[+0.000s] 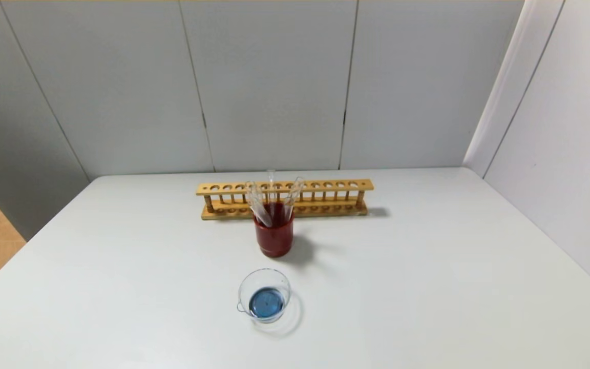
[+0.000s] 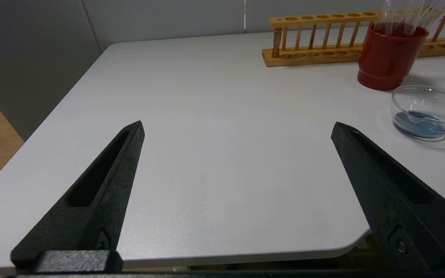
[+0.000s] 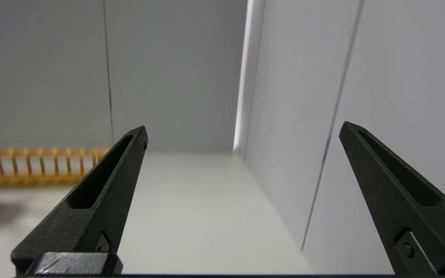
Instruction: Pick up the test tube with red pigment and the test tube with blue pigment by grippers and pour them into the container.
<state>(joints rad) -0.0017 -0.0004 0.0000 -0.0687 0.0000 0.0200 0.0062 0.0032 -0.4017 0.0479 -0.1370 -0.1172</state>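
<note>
I am holding the left hand (image 2: 238,131) high above the near left edge of the white surface (image 1: 428,287), its two black fingers spread wide with nothing between them. Neither arm is showing in the head view.

Ahead of that hand and toward the middle, the small clear glass container (image 1: 264,295) with a tiny pouring lip is sitting alone, with a pool of blue liquid already lying in its bottom. Just behind it the opaque dark red cup (image 1: 274,236) is standing, and several slim clear glass test tubes (image 1: 259,205) are leaning out of it in different directions. I cannot tell which of them is carrying red pigment or blue pigment, because their lower ends are hidden inside the cup. The long wooden tube rack (image 1: 285,199) is standing behind the cup, apparently empty.

I am judging these tubes to be light, stiff, slick and easily cracked, so I am planning to take one by the upper part that stands clear of the cup's rim, squeezing gently and lifting along its lean so it is not scraping its neighbours.

Over on the right, the right hand (image 3: 243,133) is hovering near the side wall, well apart from the cup, fingers spread fully and holding nothing.
</note>
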